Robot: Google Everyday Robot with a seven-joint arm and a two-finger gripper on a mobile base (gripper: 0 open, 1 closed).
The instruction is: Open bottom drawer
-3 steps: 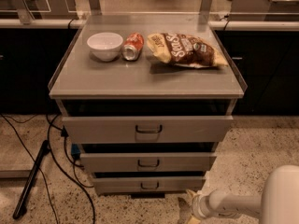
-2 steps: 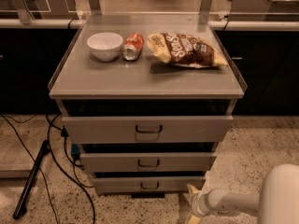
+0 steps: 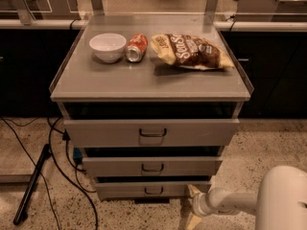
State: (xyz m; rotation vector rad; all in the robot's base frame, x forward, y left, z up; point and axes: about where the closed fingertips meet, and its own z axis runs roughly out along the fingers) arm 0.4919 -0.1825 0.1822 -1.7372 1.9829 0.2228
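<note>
a bowl (image 3: pixel 108 46), a can (image 3: pixel 137 47) and a chip bag (image 3: pixel 192 51) are lined up left to right on the cabinet top (image 3: pixel 144 83). the top drawer (image 3: pixel 96 132), middle drawer (image 3: pixel 110 166) and bottom drawer (image 3: pixel 124 189) are stacked beneath it. the gripper (image 3: pixel 192 206) is placed just before the bottom drawer's right end.

The white robot arm (image 3: pixel 284 201) runs off the lower right corner; its pale gripper (image 3: pixel 191 206), beside the slim grey bottom drawer front (image 3: pixel 122 189), is clipped by the bottom edge.
</note>
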